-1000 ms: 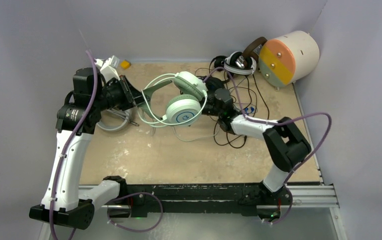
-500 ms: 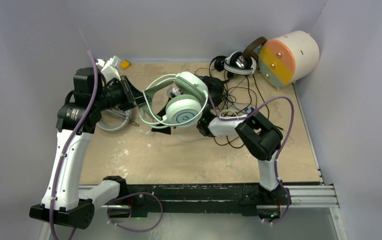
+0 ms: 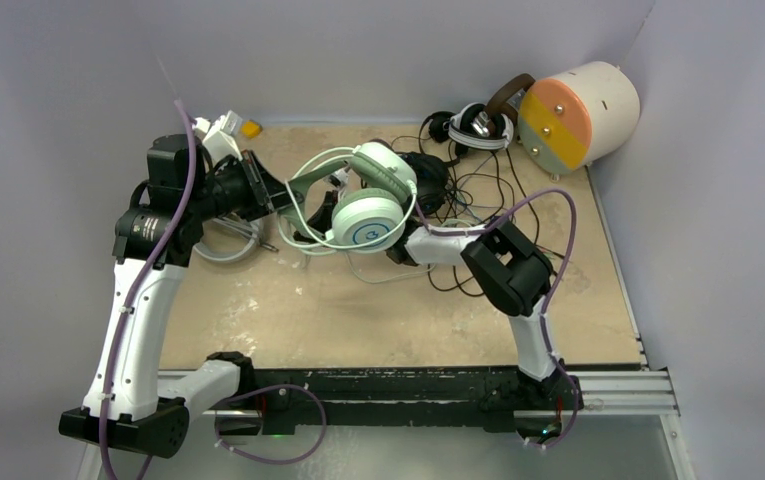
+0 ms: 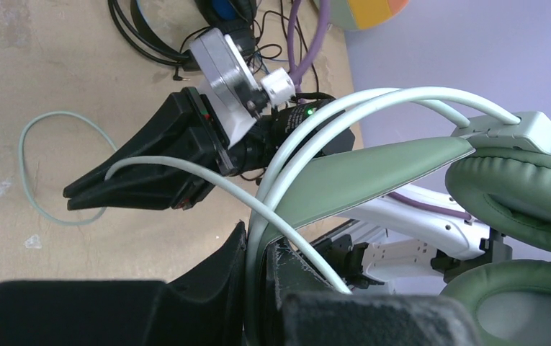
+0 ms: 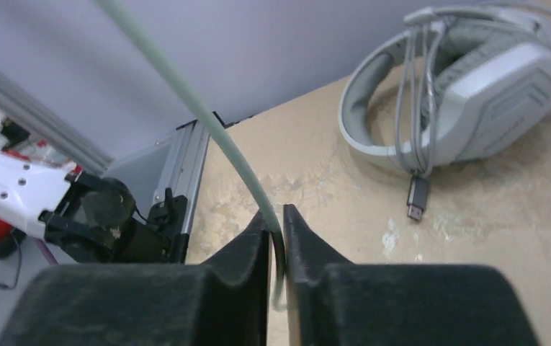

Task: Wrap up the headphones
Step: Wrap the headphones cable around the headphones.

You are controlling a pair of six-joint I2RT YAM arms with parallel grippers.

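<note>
Job is looking approx 1 of 5 done. The white-grey headphones [image 5: 467, 86] are lying on the tabletop [image 3: 358, 320] at the left side, w/ their cable going round the band & the plug hanging off, so that 1 is looking wrapped.

The mint-green headphones [image 3: 363, 200] are the 1 being worked on now. They are hanging up in the air over the middle of the tabletop. The left hand [image 4: 256, 244] is squeezing shut on their band. The right hand [image 5: 276, 216] is pinching shut on the mint cable [image 5: 186, 96], near the headphones. A loop of that cable is lying loose on the tabletop, so most of the winding is prob waiting to be done.

At the far right, the black-and-white headphones [image 3: 478, 125], a brown band [image 3: 506, 95] & black headphones [image 3: 423, 178] are sitting in a pile, w/ thin black cables [image 3: 493, 205] spreading all over. None of those are looking wrapped.

Counting: 1 white-grey, 1 mint-green, 1 black-and-white, 1 brown, & 1 or 2 black ones, too tangled to tell. Also 1 big cream cylinder [image 3: 578, 105], 1 small yellow block [image 3: 249, 128], 2 arms, 2 hands
</note>
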